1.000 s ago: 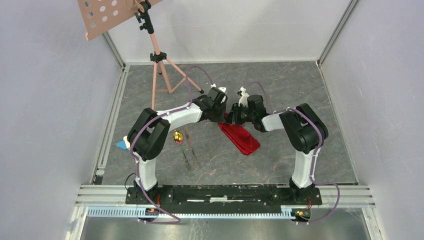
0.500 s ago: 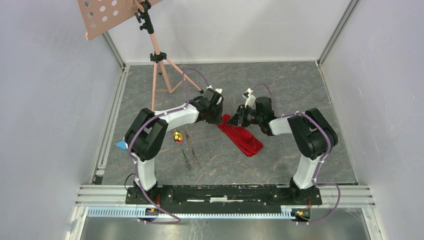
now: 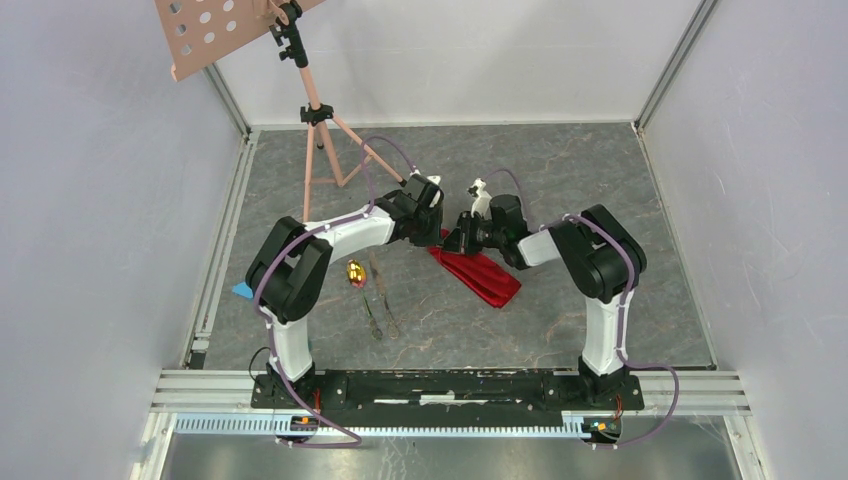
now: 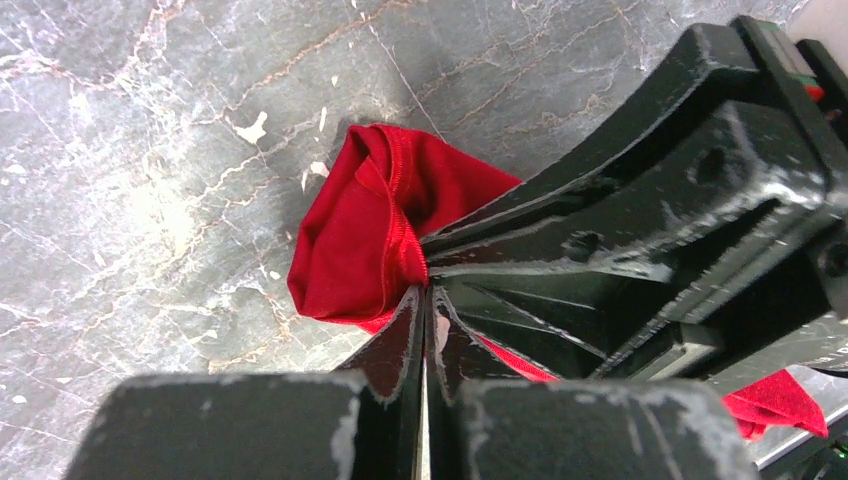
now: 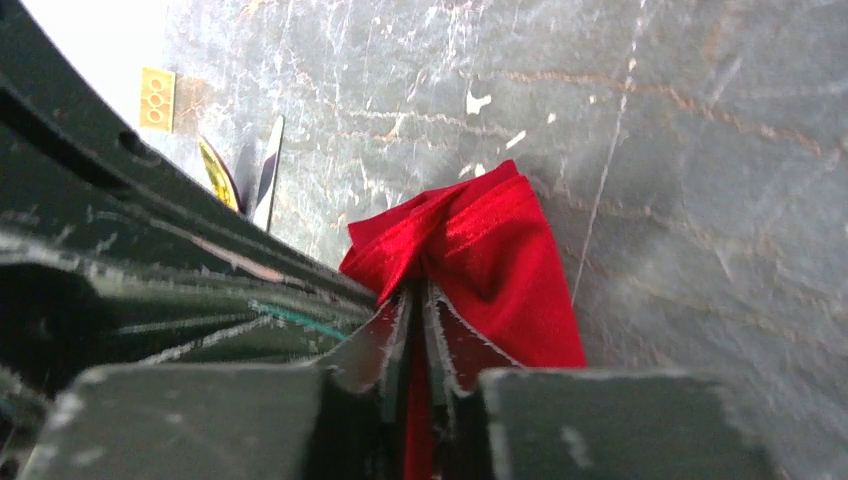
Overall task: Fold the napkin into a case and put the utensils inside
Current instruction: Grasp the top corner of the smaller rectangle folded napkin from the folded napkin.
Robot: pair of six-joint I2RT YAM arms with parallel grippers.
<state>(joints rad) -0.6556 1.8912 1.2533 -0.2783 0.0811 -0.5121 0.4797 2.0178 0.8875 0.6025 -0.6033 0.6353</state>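
Overhead, the napkin (image 3: 482,278) lies on the desk (image 3: 560,180) as a narrow strip running far-left to near-right; the left tool (image 3: 438,232) and right tool (image 3: 458,240) meet at its far end, the utensils (image 3: 372,295) apart to the left, nearer the left tool. From the left wrist, the jaws pinch a bunched cloth corner. From the right wrist, its jaws clamp that same end.
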